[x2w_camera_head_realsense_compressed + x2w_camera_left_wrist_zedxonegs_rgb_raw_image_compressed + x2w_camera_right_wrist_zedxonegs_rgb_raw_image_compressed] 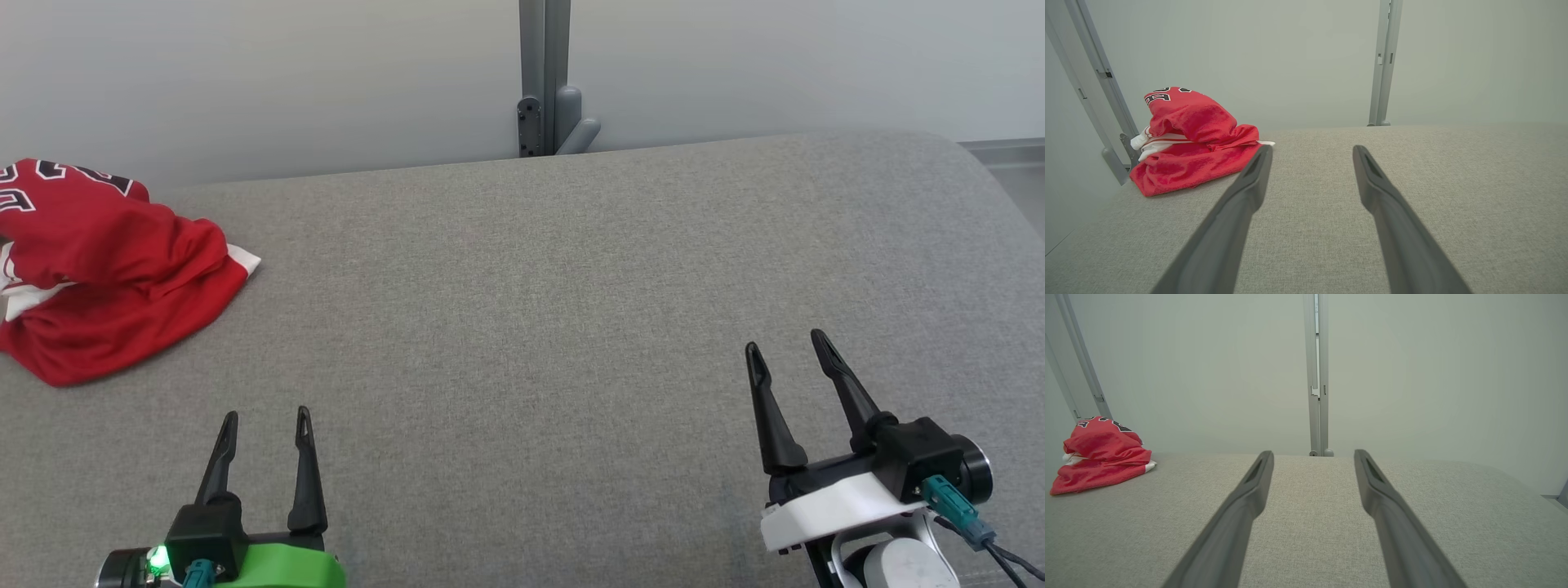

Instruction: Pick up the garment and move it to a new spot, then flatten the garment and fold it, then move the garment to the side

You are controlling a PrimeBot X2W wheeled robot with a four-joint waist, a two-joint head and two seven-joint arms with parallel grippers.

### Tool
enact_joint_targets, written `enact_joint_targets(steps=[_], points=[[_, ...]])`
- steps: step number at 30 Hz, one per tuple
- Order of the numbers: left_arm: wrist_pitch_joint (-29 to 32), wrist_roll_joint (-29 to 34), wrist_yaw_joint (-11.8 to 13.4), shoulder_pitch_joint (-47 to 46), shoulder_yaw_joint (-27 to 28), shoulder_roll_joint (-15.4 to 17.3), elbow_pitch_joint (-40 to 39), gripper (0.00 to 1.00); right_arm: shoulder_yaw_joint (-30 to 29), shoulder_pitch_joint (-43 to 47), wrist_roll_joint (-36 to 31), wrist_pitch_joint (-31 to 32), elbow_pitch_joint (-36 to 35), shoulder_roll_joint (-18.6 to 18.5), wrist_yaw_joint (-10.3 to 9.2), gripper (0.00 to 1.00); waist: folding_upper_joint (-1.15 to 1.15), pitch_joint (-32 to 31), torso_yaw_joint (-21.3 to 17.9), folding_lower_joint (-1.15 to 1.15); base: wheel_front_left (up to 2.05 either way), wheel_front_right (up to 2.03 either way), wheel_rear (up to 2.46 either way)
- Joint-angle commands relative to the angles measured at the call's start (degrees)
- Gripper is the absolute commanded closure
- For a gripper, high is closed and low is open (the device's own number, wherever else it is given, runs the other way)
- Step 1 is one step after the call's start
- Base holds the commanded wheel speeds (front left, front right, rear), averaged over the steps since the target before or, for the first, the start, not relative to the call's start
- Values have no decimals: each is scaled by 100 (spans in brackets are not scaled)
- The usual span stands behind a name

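Garment: a red jersey (114,278) crumpled into a loose heap, the cloth folded over itself in soft rolls, with white trim showing between the layers.
Garment place: far left of the grey woven surface (531,327), close to its left edge and near the pale wall (326,82); well apart from both grippers.
Writing: black characters outlined in white on the far top of the heap, bent by the folds and cut off, so they cannot be read.
Heading: a white-edged corner pokes out to the right; the bundle is too bunched to give a sure long axis.
Left gripper (268,413): near left, fingers spread apart, nothing between them, pointing far.
Right gripper (784,340): near right, fingers likewise parted and bare, tilted slightly leftward.
Background: a grey post (544,73) stands behind the far edge.
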Motion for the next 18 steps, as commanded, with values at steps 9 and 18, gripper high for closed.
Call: enact_joint_targets(steps=[9,18], points=[[-3,49,-10,68,31,-4,-10,0,-39,53,-7,-22,-19,-22,2,0,39,6,-2,0,0,0,0],[-3,-5,25,45,27,-4,13,0,-69,58,-8,-22,-18,-22,2,0,39,7,26,0,0,0,0]])
